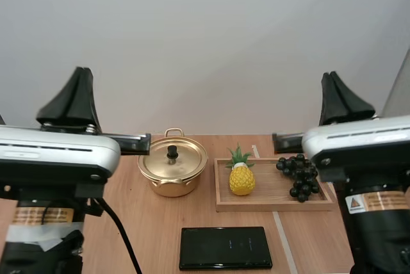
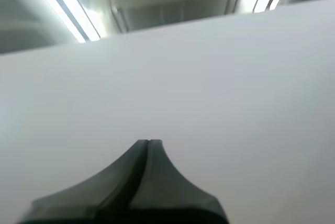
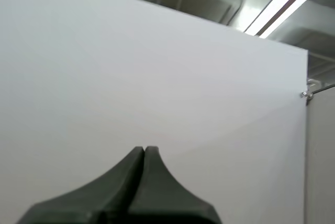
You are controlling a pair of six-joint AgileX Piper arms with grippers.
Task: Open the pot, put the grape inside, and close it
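While the lid [image 1: 172, 156] sits on the gold pot [image 1: 172, 181] and the grape bunch [image 1: 298, 177] lies at the right end of the wooden tray [image 1: 275, 202], beside a toy pineapple [image 1: 241, 178], no step appears begun: opening, loading and closing all remain. Both the left gripper [image 2: 149, 141] and the right gripper [image 3: 144, 148] stand raised above the table [image 1: 154, 235], fingers pressed together on nothing. That wooden table also carries a flat black slab [image 1: 225, 247]; plain pale wall behind.

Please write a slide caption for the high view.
Shut left claw and shut right claw point upward; lidded pot sits beside wooden tray holding grapes and pineapple.
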